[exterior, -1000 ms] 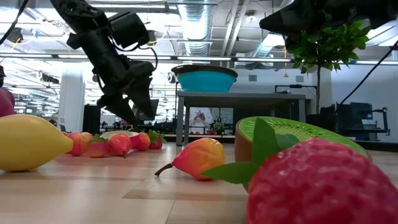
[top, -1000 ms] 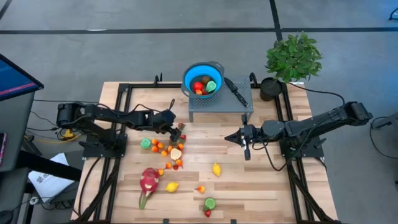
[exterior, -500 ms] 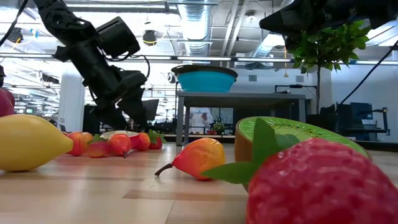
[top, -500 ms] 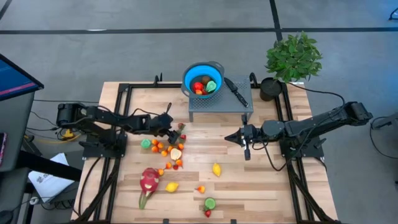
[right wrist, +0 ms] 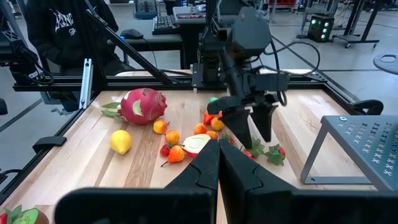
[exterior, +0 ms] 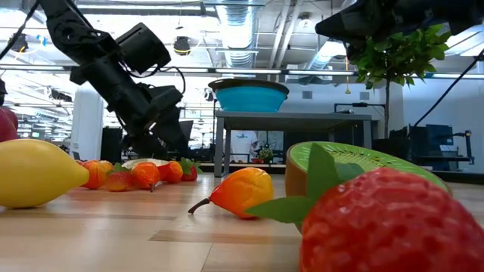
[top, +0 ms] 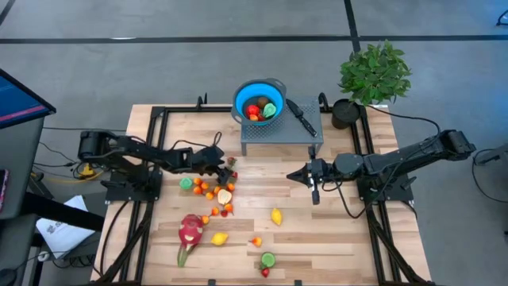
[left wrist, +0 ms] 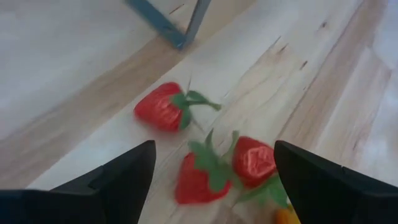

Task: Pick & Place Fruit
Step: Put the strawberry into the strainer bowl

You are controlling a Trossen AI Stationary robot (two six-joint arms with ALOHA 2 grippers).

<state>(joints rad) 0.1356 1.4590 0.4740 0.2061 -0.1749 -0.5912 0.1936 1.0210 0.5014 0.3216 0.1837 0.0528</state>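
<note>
Toy strawberries under the left hand (left wrist: 211, 168)

Three glossy red strawberries (left wrist: 210, 163) with green leaves lie on the counter (top: 341, 222) beside the grey stand; the left hand hovers wide open, empty; the right hand (top: 290, 175) is closed.

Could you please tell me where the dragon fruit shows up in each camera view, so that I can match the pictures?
High view: the dragon fruit lies at the table's near-left part, beside a yellow lemon.
Low view: only a dark red sliver at the far left edge, above the lemon.
Left wrist view: not in it.
Right wrist view: upper left, with the lemon nearby.
Shared landmark: that lemon.
</note>
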